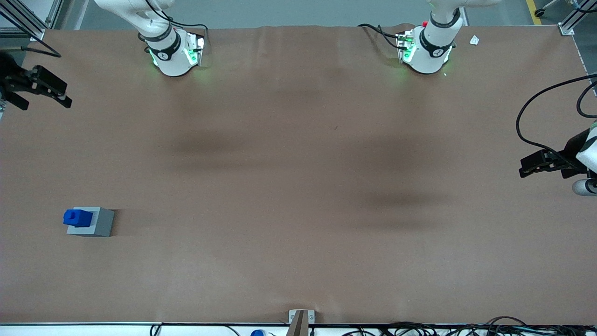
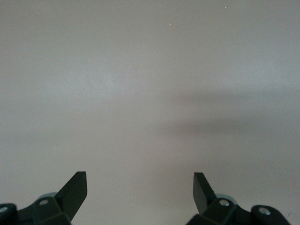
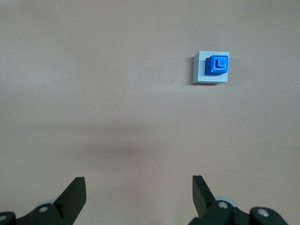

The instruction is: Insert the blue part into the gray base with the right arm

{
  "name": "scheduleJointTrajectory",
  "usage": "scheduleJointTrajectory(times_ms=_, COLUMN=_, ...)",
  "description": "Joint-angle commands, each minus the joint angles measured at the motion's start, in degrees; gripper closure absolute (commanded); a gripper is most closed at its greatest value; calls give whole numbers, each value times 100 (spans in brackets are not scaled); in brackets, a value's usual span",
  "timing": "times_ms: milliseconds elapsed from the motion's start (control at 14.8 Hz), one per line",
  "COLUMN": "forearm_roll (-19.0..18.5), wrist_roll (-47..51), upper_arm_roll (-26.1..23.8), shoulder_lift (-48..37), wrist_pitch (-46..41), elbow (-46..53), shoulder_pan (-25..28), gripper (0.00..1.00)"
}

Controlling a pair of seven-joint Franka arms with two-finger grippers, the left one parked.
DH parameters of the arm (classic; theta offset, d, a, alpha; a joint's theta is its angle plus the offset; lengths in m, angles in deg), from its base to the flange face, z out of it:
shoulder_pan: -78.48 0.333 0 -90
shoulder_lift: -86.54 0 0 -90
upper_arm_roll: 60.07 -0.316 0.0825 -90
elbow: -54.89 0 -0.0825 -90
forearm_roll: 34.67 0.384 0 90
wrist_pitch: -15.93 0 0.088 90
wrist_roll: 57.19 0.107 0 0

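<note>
At the table edge nearest the front camera a small gray bracket (image 1: 301,317) stands, with dark cables (image 1: 443,329) lying along the same edge. The table (image 1: 298,186) is covered by a plain brown sheet, matte, with soft dark shadows on it. Above the table's top edge a gray floor and pieces of metal frame (image 1: 572,21) are seen, and a small white scrap (image 1: 474,40) lies near the parked arm's base.

The gray base (image 1: 94,223) sits on the sheet toward the working arm's end of the table, nearer to the front camera than both arm bases. The blue part (image 1: 77,218) stands in its top and rises above it. The right wrist view shows from above what the front view does not: the blue part (image 3: 216,64) has a small raised knob on its upper face and sits off the middle of the gray base (image 3: 209,68).

The right arm (image 1: 158,32) carries a black band with a white mark, perhaps a logo; I cannot read it. Its gripper (image 1: 44,91) hangs at the table's end, well apart from the base; the fingers (image 3: 74,196) stand wide and hold nothing.
</note>
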Motion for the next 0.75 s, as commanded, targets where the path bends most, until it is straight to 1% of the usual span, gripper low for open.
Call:
scheduleJointTrajectory(times_ms=0, forearm_roll=17, wrist_roll=-29, upper_arm_roll=-25, shoulder_lift=134, wrist_pitch=-36, elbow=168, shoulder_pan=-66, gripper=0)
scheduleJointTrajectory(times_ms=678, forearm_roll=-10, wrist_roll=-2, upper_arm_roll=-25, shoulder_lift=161, wrist_pitch=-124, elbow=326, shoulder_pan=-57, gripper=0)
